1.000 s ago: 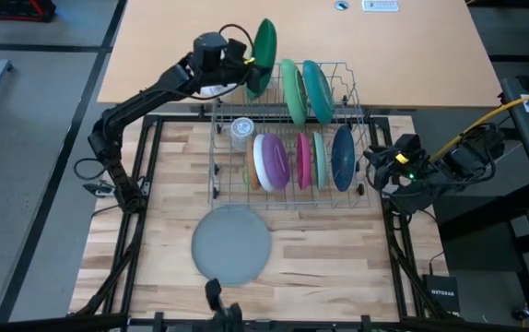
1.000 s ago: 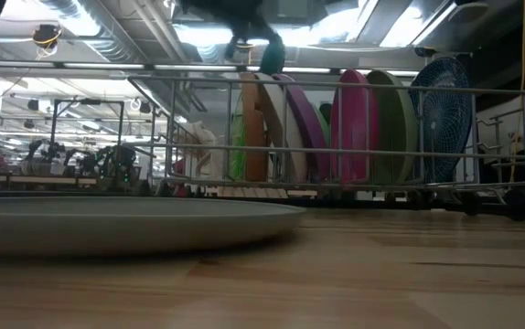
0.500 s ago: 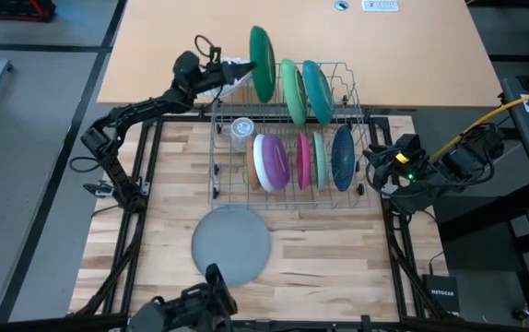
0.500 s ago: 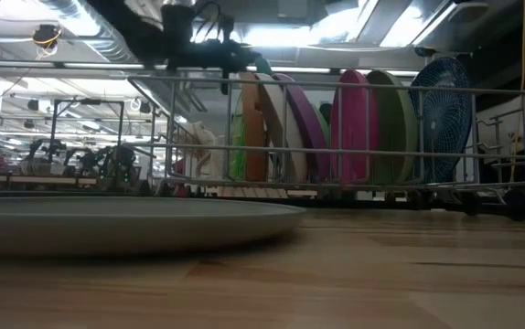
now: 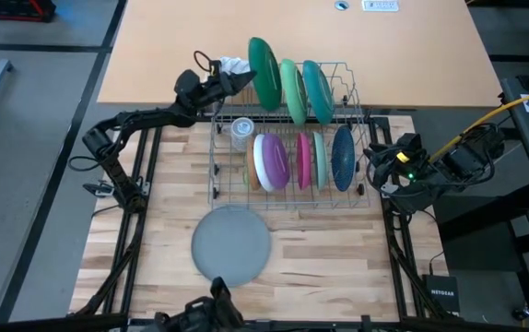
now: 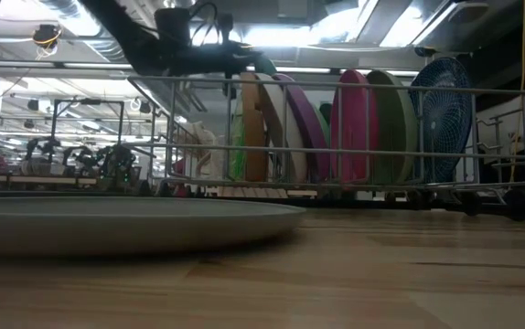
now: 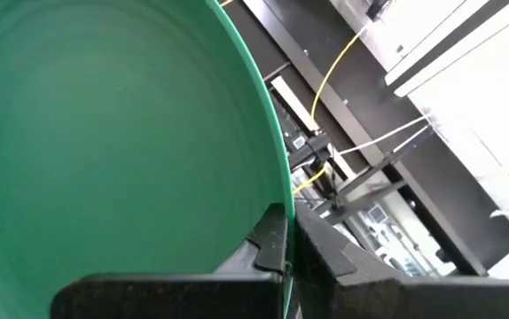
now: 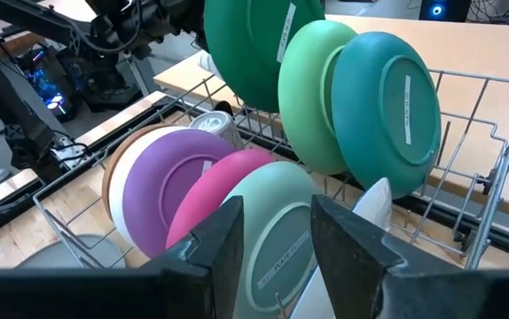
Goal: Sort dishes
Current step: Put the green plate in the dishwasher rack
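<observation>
Seating the big dark green round plastic plate (image 5: 264,70) upright in the rear row of the chrome wire dish rack (image 5: 223,180) — the step in hand, by the look of it. Left gripper (image 5: 244,77) clamped shut on that plate's rim, at the rack's far left corner. Best done by keeping the plate vertical, lining its lower edge with a free slot beside the light green round plastic plate (image 5: 293,89), and letting go only once the tines bear it; hard to say from above whether the edge already sits in a slot.

Rack contents, left to right:
- Rear row — dark green, light green, then a teal shallow plastic bowl (image 5: 318,90).
- Front row — tan plate (image 5: 250,169), white plate (image 5: 270,160), purple plate, pink plate (image 5: 303,160), pale green plate (image 5: 320,159), dark blue patterned plate (image 5: 342,157).
- Small clear glass (image 5: 240,131), near the left side.

Flat grey round plate (image 5: 231,243) lying on the wooden table (image 5: 329,254), in front of the rack.

Right gripper (image 5: 375,166) waiting just off the rack's right end, fingers parted, holding nothing.
</observation>
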Robot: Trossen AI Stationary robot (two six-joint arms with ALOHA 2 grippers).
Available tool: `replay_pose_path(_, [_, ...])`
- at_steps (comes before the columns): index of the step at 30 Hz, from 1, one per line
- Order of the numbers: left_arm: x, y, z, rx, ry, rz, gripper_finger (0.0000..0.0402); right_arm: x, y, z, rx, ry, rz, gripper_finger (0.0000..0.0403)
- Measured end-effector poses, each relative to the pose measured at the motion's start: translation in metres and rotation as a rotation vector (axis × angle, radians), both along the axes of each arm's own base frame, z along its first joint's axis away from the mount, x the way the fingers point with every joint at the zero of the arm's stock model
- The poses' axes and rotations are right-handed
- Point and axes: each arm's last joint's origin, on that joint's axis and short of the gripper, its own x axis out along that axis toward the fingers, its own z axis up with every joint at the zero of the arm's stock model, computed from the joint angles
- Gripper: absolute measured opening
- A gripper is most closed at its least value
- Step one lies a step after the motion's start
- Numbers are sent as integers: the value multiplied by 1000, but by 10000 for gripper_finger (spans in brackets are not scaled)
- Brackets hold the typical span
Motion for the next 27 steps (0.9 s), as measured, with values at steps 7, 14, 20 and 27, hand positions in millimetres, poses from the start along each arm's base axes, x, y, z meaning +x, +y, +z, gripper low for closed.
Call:
replay_pose_path(7, [11, -11, 0, -16, -15, 30, 0, 0, 0, 0, 2, 0, 1, 136])
replay_pose_path(14, [18, -14, -8, -31, 54, 74, 0, 0, 0, 0, 4, -3, 1, 136])
replay_pose_path(20, [20, -16, -11, -34, 84, 93, 0, 1, 1, 0, 8, -8, 1, 136])
replay_pose_path(27, [21, -15, -15, -38, 126, 109, 0, 1, 1, 0, 8, -8, 1, 136])
